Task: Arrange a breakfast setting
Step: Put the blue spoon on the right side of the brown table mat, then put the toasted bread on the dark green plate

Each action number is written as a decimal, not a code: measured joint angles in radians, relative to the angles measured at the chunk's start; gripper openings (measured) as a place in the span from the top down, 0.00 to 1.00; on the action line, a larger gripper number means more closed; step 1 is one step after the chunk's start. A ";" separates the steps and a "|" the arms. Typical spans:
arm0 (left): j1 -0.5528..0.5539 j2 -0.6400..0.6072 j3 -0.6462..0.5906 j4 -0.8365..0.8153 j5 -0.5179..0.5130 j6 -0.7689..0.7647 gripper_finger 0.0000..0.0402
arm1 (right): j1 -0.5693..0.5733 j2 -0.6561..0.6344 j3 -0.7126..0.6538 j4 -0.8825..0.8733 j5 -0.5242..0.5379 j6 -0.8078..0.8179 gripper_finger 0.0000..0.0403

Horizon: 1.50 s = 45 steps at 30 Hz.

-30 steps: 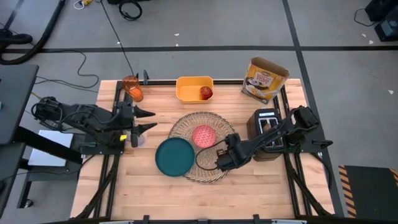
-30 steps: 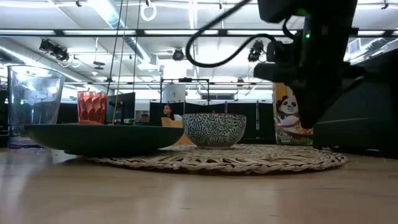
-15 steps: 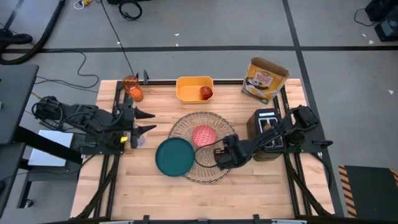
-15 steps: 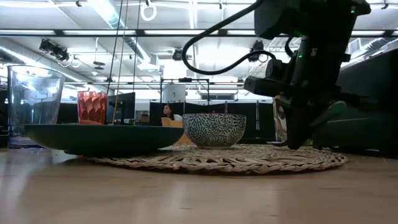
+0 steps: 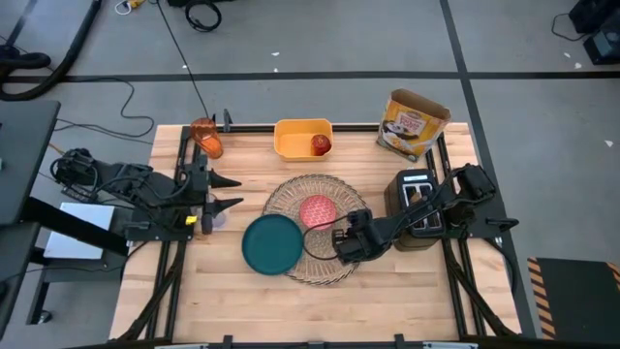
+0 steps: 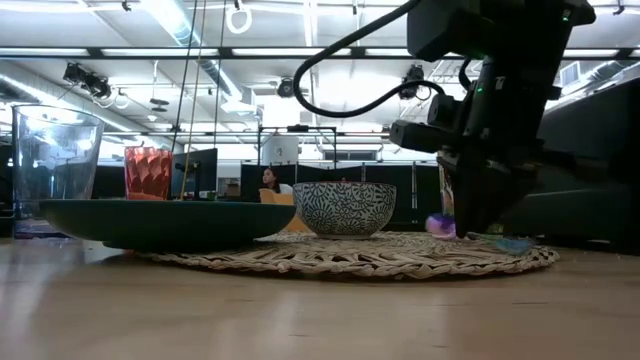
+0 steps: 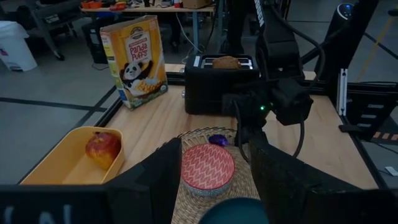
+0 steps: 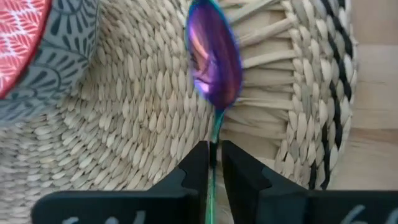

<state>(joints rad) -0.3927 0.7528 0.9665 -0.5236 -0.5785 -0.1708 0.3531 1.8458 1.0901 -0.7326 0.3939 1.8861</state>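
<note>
On the round straw placemat (image 5: pixel 291 199) stands the pink bowl (image 5: pixel 318 210). The teal plate (image 5: pixel 271 244) overlaps the mat's near left rim. A small purple-blue spoon (image 8: pixel 214 56) lies on the mat's right part, its bowl (image 6: pixel 440 225) down on the straw. My right gripper (image 8: pixel 215 155) points steeply down over it. The fingers stand a little apart on either side of the thin handle (image 8: pixel 213 140). My left gripper (image 5: pixel 225 191) waits open at the table's left, holding nothing. The apple (image 5: pixel 320 145) sits in the yellow tub, and toast (image 7: pixel 227 62) sticks out of the toaster.
The black toaster (image 5: pixel 415 208) stands just beyond my right arm. A cereal box (image 5: pixel 415 121) is at the far right and the yellow tub (image 5: pixel 302 139) at the far middle. The orange cup (image 5: pixel 205 138) is far left, and a clear glass (image 6: pixel 50 165) stands near my left gripper.
My right gripper has sunk toward the placemat and rolled at the wrist. The spoon, which hung tilted in its fingers half a second ago with the handle end up, now lies down on the mat.
</note>
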 joint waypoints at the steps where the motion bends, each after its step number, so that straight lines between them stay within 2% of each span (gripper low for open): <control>1: 0.000 0.000 0.000 0.000 0.000 0.000 0.52 | 0.000 0.000 0.000 0.000 0.000 -0.001 0.85; 10: 0.000 0.000 0.000 0.000 0.000 -0.001 0.52 | -0.001 -0.004 0.008 -0.035 -0.003 -0.030 0.84; 13: 0.000 0.000 0.000 0.001 0.000 0.000 0.52 | -0.001 -0.039 0.064 -0.159 -0.004 -0.073 0.84; 19: 0.001 0.000 0.000 0.002 -0.001 0.025 0.52 | -0.001 -0.147 0.233 -0.475 0.067 -0.262 0.84; 24: 0.000 0.000 0.000 0.011 -0.001 0.021 0.52 | -0.003 -0.242 0.298 -0.708 0.084 -0.300 0.81; 30: 0.004 0.006 0.000 0.028 -0.003 0.058 0.52 | -0.003 -0.344 0.299 -0.834 0.093 -0.347 0.69; 36: 0.003 0.036 -0.001 0.040 -0.003 0.071 0.52 | -0.008 -0.427 0.256 -0.836 0.099 -0.371 0.56; 42: 0.003 0.088 -0.001 0.046 -0.004 0.073 0.52 | -0.065 -0.563 0.143 -0.840 0.101 -0.406 0.55; 45: 0.003 0.110 -0.001 0.063 -0.004 0.071 0.52 | -0.118 -0.646 0.095 -0.841 0.060 -0.430 0.56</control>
<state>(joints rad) -0.3893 0.8629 0.9654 -0.4609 -0.5823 -0.0998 0.2351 1.1994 1.1855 -1.5732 0.4539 1.4557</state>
